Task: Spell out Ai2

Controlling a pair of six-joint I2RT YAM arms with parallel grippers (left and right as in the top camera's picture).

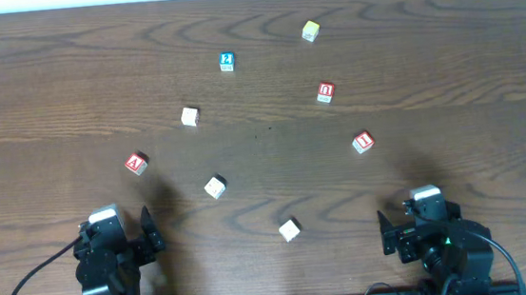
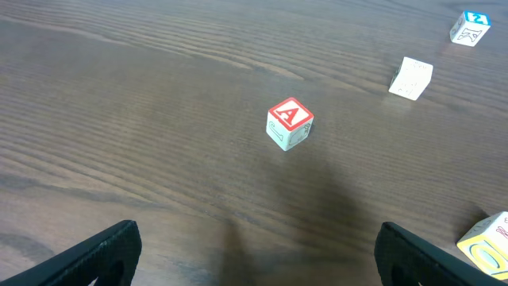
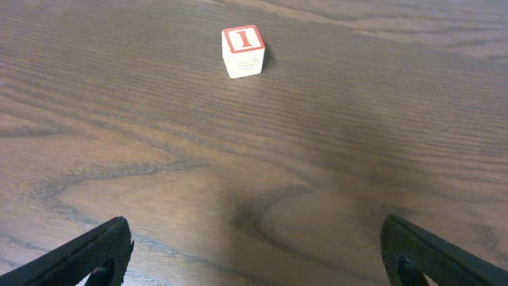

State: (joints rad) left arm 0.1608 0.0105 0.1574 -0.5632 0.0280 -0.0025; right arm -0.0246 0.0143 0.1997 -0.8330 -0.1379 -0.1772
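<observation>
A red "A" block (image 1: pixel 136 163) lies at the left, also in the left wrist view (image 2: pixel 289 123). A red "I" block (image 1: pixel 363 142) lies at the right, also in the right wrist view (image 3: pixel 242 51). A blue "2" block (image 1: pixel 227 62) lies at the back, also in the left wrist view (image 2: pixel 471 28). My left gripper (image 1: pixel 123 234) (image 2: pixel 258 254) is open and empty, near the front edge, well short of the "A" block. My right gripper (image 1: pixel 420 222) (image 3: pixel 254 254) is open and empty, well short of the "I" block.
Other blocks lie scattered on the wooden table: a red one (image 1: pixel 325 91), a yellow one (image 1: pixel 310 32), plain cream ones (image 1: pixel 190 117) (image 1: pixel 215 186) (image 1: pixel 290 229). The left wrist view shows a cream block (image 2: pixel 411 78) and a yellow one (image 2: pixel 488 242).
</observation>
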